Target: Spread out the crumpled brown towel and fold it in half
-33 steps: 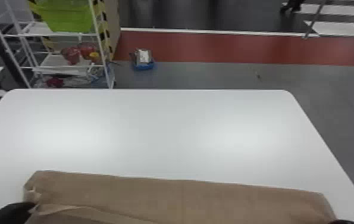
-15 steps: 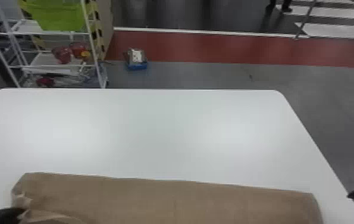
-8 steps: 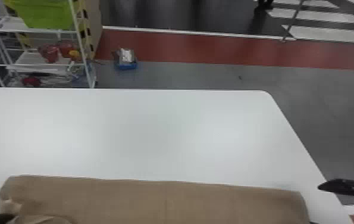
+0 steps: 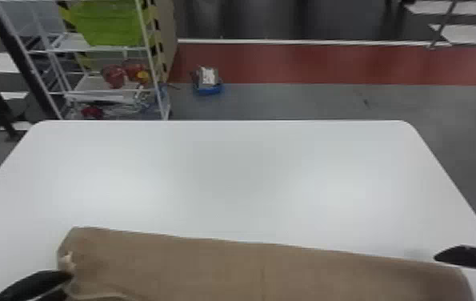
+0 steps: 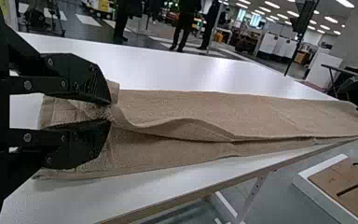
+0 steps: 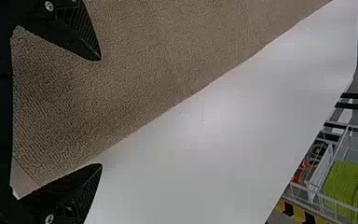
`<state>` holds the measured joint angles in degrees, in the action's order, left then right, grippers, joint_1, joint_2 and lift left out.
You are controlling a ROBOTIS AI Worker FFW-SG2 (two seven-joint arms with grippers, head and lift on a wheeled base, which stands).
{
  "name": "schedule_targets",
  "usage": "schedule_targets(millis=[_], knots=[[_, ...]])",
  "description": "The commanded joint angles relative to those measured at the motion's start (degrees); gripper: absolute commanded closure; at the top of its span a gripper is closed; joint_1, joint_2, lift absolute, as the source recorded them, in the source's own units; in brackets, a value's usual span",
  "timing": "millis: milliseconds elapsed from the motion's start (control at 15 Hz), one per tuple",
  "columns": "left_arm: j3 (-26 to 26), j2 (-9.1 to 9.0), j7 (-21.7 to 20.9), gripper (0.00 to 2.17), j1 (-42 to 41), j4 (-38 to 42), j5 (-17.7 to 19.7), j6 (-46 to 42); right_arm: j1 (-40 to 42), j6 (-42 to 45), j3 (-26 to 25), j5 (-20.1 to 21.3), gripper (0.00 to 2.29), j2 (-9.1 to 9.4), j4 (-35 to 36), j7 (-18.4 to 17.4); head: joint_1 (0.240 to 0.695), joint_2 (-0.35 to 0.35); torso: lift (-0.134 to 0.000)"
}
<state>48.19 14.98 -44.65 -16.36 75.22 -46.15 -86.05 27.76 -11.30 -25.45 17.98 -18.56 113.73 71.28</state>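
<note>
"Towel point(image 4: 269, 268) first, from the head view: where does it lie?"

"Along the near part of the white table point(image 4: 237, 172), as a long brown band, fairly flat across the middle and rumpled at its left end. I'd expect it to be light and limp: it won't slip or break, but it will crease wherever it's dragged."

"And the left wrist view?"

"The left pincer point(image 5: 110, 112) is at the rumpled end, its tips only a little apart. The cloth dips into shadow there, so I'd say, with some caution, that it has a bunched fold nipped between them. From that fold a loose wave runs along the upper layer, with a lower layer jutting out beneath, towards the table's edge."

"Good place to hold?"

"Good for anchoring, poor for squaring up. A pinch nearer the corner, through just the layers you want, would pull that wave out better."

"Now the right wrist view."

"The right pincer point(image 6: 101, 112) is spread wide and has hold of nothing. One finger is over the cloth, the other beside its edge, with the towel's weave in the gap. Cloth this soft needs a shallow bite right at the rim, then a gentle, level pull; a hard tug would skew the whole band."
</note>
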Motion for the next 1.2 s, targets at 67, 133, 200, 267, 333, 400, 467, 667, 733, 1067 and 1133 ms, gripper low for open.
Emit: schedule_targets(millis=[67,133,200,267,333,400,467,667,733,1067,1133], knots=[[0.5,0.4,3.61,0.0,0.19,-0.16,-4.04,0.58,0.01,0.09,0.75,0.13,0.08,0.01,-0.18,0.0,0.695,0.038,-0.123],[0.5,0.58,4.31,0.01,0.28,-0.34,-4.3,1.11,0.01,0.09,0.84,0.22,0.08,0.01,-0.35,0.0,0.695,0.043,-0.123],[0.5,0.67,4.22,0.01,0.72,-0.43,-5.18,1.46,0.01,0.09,0.93,0.3,0.08,0.01,-0.44,0.0,0.695,0.048,-0.123],[0.5,0.84,4.31,0.01,0.8,-0.51,-6.68,2.87,-0.07,0.09,0.93,0.3,0.08,0.01,-0.44,0.0,0.695,0.052,-0.123],[0.85,1.11,4.49,0.02,0.98,-0.51,-7.12,3.39,-0.07,0.09,0.84,0.22,0.08,0.01,-0.44,0.0,0.695,0.06,-0.123],[1.73,1.28,4.31,0.02,0.89,-0.43,-7.2,3.39,-0.07,0.09,0.66,0.22,0.08,0.01,-0.44,0.09,0.695,0.067,-0.123],[2.61,1.63,4.05,0.02,0.89,-0.43,-7.12,3.22,-0.07,0.09,0.31,-0.14,0.08,0.01,-0.44,0.09,0.695,0.075,-0.123],[6.39,2.51,0.97,0.02,0.8,-0.08,-5.88,2.69,-0.43,-0.09,-0.3,-0.93,0.08,-0.16,-0.35,0.44,0.695,0.115,-0.123],[7.27,2.69,0.0,0.02,0.8,0.19,-4.92,2.52,-0.43,-0.09,-0.3,-1.28,0.08,-0.07,-0.35,0.44,0.695,0.129,-0.123],[8.68,2.25,-6.06,0.03,0.89,3.26,0.88,3.04,-0.51,-0.97,-0.66,-2.51,0.08,-0.07,-0.09,0.44,0.695,0.187,-0.123],[8.5,2.25,-6.06,0.03,0.89,3.35,0.88,3.04,-0.43,-0.97,-0.83,-2.42,0.08,-0.07,0.0,0.44,0.695,0.188,-0.123]])
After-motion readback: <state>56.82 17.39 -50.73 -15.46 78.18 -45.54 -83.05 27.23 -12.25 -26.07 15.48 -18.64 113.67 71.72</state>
